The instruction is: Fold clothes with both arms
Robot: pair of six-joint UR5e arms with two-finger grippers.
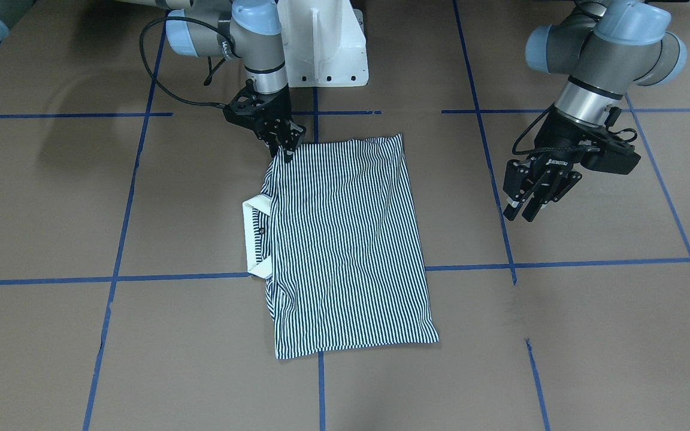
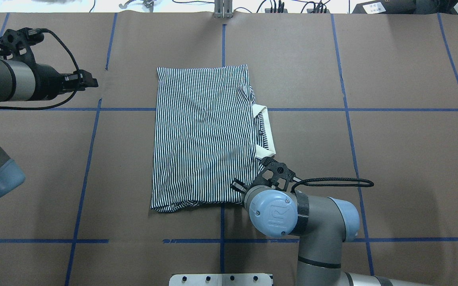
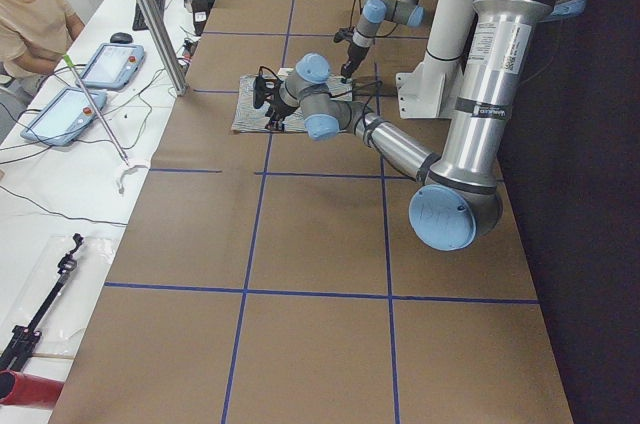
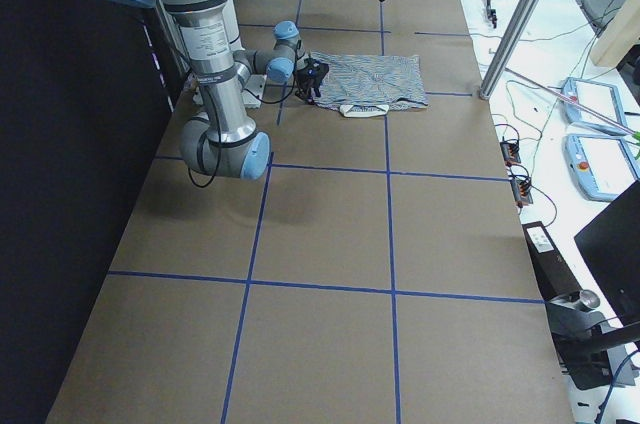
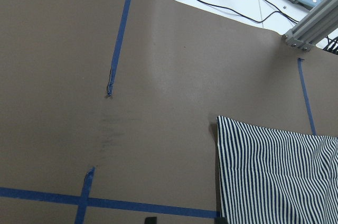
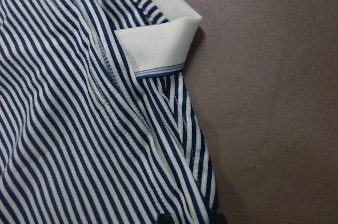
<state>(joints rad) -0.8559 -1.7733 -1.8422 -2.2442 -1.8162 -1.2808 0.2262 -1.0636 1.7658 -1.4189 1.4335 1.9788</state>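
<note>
Right hand lowered steeply from a bent wrist, fingertips apart, closing on striped cloth. Left hand held off to the side, raised, tilted downward, fingers parted, gripping nothing.

One striped polo shirt on one brown counter. Two robot arms, each with one black gripper: left gripper, right gripper.

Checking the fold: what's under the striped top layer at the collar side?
The cream collar pokes out from under the shirt's top layer, with a size label visible. The layers beneath are covered.
</note>
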